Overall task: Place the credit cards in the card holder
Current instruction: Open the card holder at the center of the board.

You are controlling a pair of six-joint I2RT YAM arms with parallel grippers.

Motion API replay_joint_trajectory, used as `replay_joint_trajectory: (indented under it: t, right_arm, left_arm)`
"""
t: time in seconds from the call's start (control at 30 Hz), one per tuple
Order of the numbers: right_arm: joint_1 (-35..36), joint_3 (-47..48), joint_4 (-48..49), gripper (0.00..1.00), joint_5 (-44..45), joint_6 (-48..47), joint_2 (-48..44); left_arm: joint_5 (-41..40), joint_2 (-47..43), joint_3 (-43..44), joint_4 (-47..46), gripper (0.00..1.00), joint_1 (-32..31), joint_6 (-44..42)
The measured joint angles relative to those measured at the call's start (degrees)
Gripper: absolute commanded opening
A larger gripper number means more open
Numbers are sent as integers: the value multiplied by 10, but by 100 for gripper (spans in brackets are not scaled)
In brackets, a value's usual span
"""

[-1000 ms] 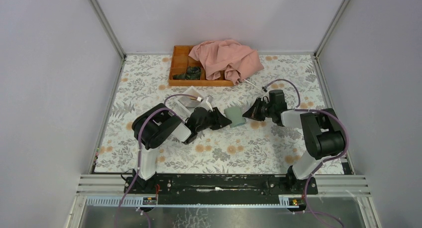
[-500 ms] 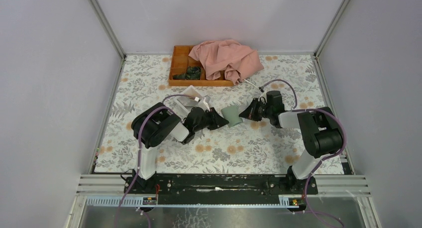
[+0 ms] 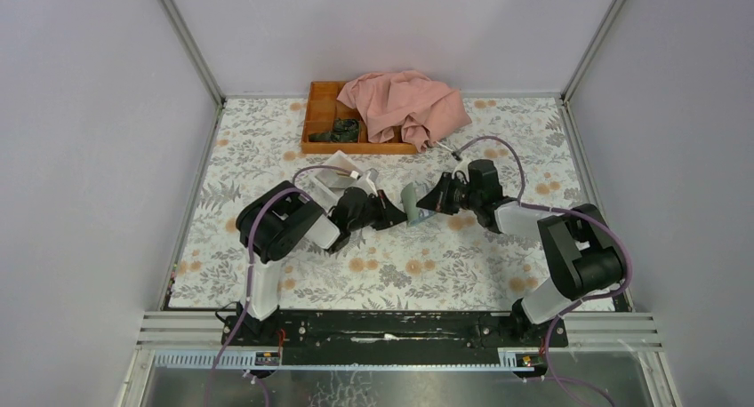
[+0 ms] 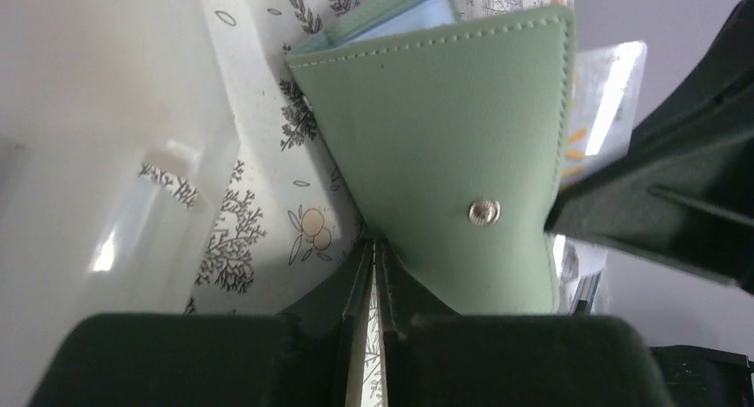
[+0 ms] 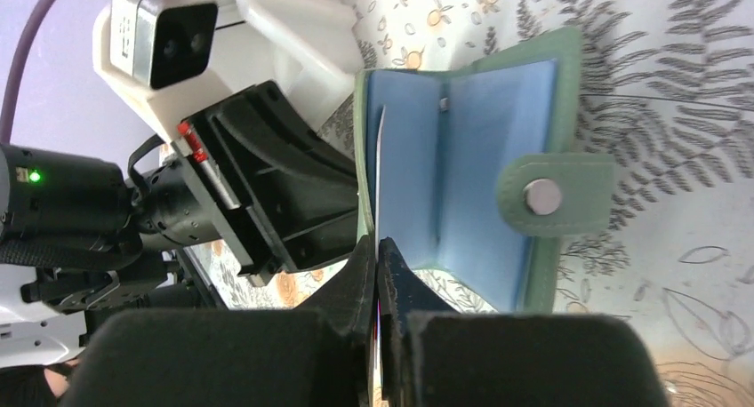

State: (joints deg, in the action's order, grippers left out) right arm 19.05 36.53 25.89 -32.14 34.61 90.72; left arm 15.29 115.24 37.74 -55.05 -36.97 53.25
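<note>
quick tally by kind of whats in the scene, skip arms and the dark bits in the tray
grey-green folding card holder: 1
thin pale card: 1
orange wooden tray: 1
white open box: 1
crumpled pink cloth: 1
total: 5

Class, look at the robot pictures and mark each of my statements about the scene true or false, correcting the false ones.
1. The card holder is open and shows a pale blue inside. True.
2. The pink cloth lies flat at the table's near edge. False: it is heaped over the orange tray at the far edge.
3. The right gripper pinches a credit card at the holder. True.
4. The holder's snap tab is fastened. False: it sticks out free.
5. The left gripper is far from the holder. False: it is closed on the holder's cover.
</note>
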Motion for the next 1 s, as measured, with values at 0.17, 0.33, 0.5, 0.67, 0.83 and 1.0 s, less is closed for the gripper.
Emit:
replay_joint_trajectory:
  t: [0.17,0.33,0.5,0.67,0.83,1.0]
  right_arm:
    - [34,13,-17,0,14,-4,0]
    - [63,29,-49,0,42,-14,5]
    - [68,45,-69,0,78,-29,10]
    - [68,60,-92,0,105,-45,17]
    - [68,85,-103,0,117,-57,37]
    - [67,99,-97,0,117,-63,51]
  left_arm:
    - [12,7,24,23,12,0,-10]
    - [24,8,42,50,13,3,-22]
    - [29,8,56,72,15,7,-36]
    - [35,8,62,80,19,8,-45]
    - [37,9,68,92,23,10,-53]
    - [5,-13,70,131,30,10,-65]
